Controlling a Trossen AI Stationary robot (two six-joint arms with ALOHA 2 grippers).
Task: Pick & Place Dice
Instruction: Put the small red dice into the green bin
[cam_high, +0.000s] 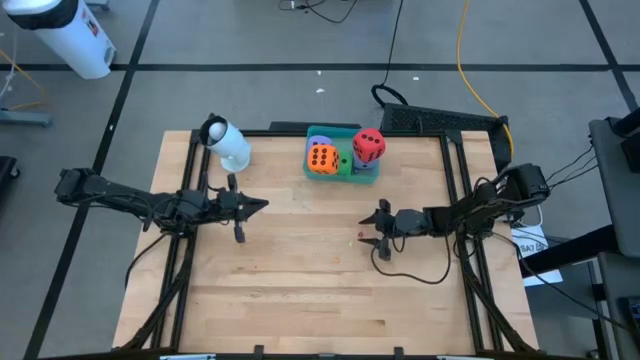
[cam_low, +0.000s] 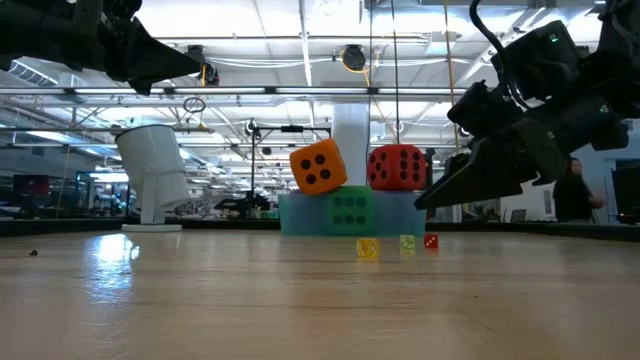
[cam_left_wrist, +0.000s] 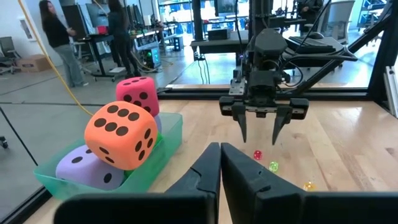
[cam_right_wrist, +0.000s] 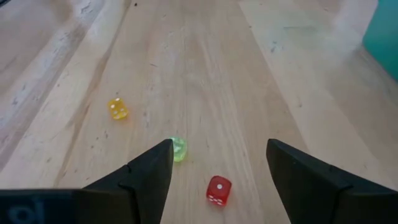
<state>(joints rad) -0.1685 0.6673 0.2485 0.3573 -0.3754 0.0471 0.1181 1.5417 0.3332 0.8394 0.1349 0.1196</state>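
Large soft dice sit heaped in a teal tray at the table's far middle. An orange one and a red one lie on top, over a green one and a light purple one. Three tiny dice lie on the bare wood: yellow, green and red. My right gripper hangs open just above them, fingers slanting down, with the red one showing below the gap. My left gripper is shut and level over the table's left half.
A white cup-like object stands at the far left of the table. A black cable trails on the wood near my right arm. Open wood lies along the near half. People stand in the room beyond.
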